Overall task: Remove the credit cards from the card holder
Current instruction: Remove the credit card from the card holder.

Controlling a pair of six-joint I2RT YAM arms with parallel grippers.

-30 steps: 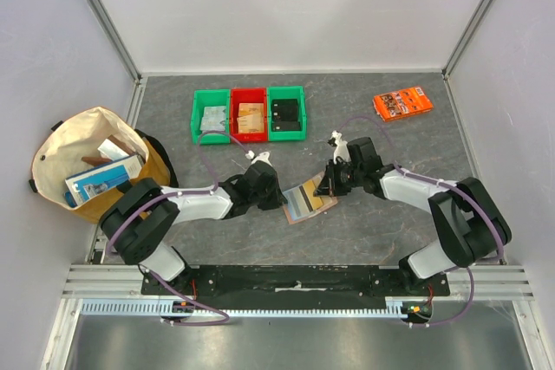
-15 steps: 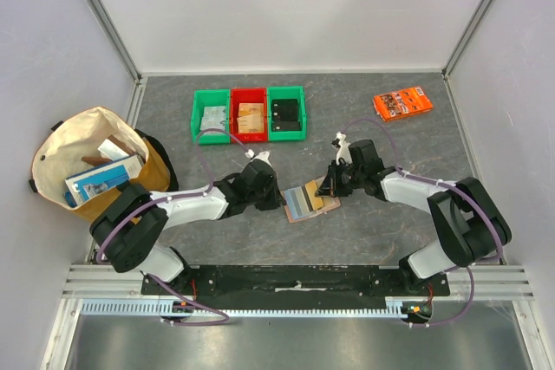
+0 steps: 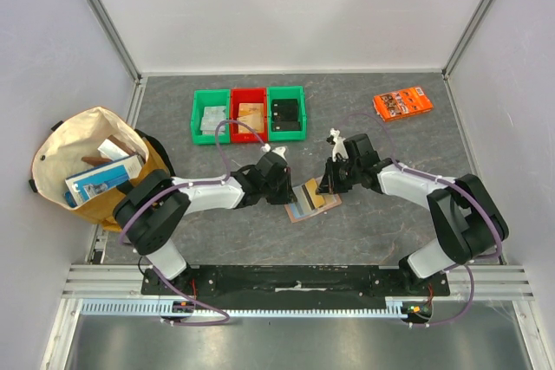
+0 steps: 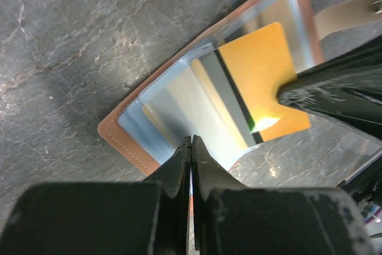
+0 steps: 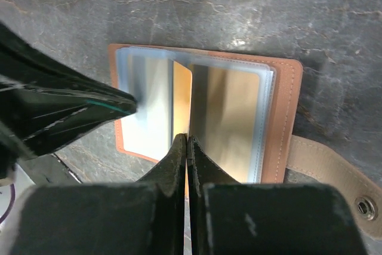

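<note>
the left gripper [image 3: 284, 190] has its fingers pressed together, tips at the near left edge of the clear sleeves; whether they nip a sleeve cannot be told. just right of it the holder [image 4: 114, 137] lies open and flat on the table [image 3: 373, 223] between the two grippers, its long axis running from one to the other and its tab [image 5: 325, 160] at the right end. cards [image 4: 179, 97] sit in the sleeves, pale ones on the left, and a tan card [image 4: 262, 70] stands partly out on the right. the right gripper [image 3: 328, 184] is shut too and seems to pinch that tan card by its edge. it is the nearer arm to the card, so the pull likely runs rightward, along the holder's length, while the left gripper pins the holder. of the containers, the bag [image 3: 61, 149] at far left holds a blue and white box and other bits. next, the left green bin [image 3: 212, 94] holds greyish cards, the red bin [image 3: 249, 93] tan ones, and the right green bin [image 3: 286, 90] black ones. an orange packet [image 3: 403, 102] lies well apart at far right.
</note>
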